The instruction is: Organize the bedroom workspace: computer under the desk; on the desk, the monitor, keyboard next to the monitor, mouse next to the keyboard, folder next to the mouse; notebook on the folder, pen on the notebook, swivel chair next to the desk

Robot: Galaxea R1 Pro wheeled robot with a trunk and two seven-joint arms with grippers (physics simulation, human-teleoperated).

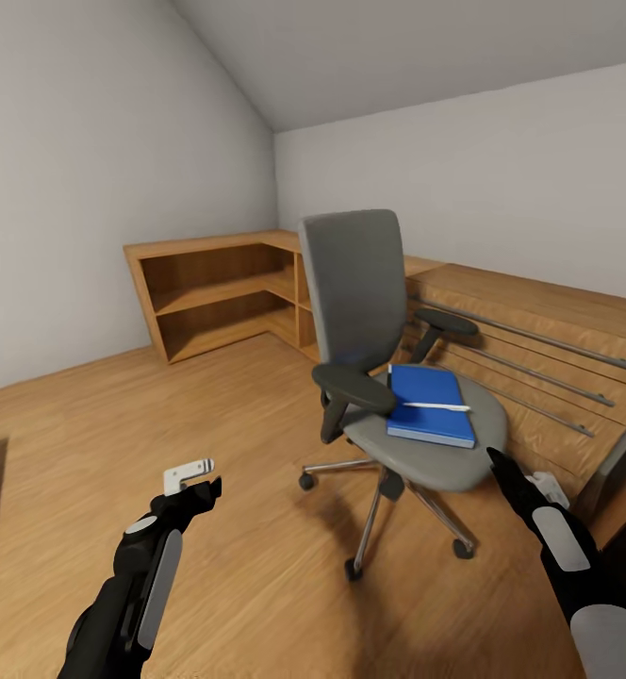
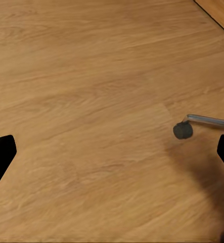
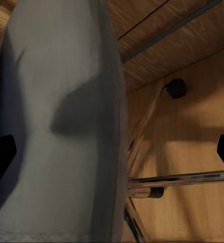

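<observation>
In the middle of the wood-plank floor (image 1: 162, 415) stands the swivel chair (image 1: 360, 283), grey upholstered back and seat, black armrests, chrome star base on dark casters; its seat faces the robot's right side. On the seat lies a flat blue rectangular book (image 1: 431, 404), folder or notebook, cannot tell which or whether it is more than one item stacked. Across its near part lies the pen (image 1: 436, 406), thin pale stick, touching the blue cover. Behind the chair, light wooden dresser (image 1: 558, 349) with long grey bar handles, and in the corner a low open wooden shelf unit (image 1: 221, 292) against the white walls. Right gripper (image 1: 503, 471), black, sits just beside the front rim of the seat, fingertips near the grey edge and close to the blue book's near corner, not touching the book or pen. Right wrist view: grey seat (image 3: 61, 121) looms large between the two dark finger tips at the picture's sides, jaws spread wide with nothing held; chrome legs (image 3: 182, 178) and a caster (image 3: 175, 88) below the seat. Left gripper (image 1: 198, 490), black with a pale bracket on top, hangs over bare floor, well apart from the chair. Left wrist view: fingers far apart, empty, bare planks between them, one chair caster (image 2: 183, 130) on a chrome leg near one fingertip.
</observation>
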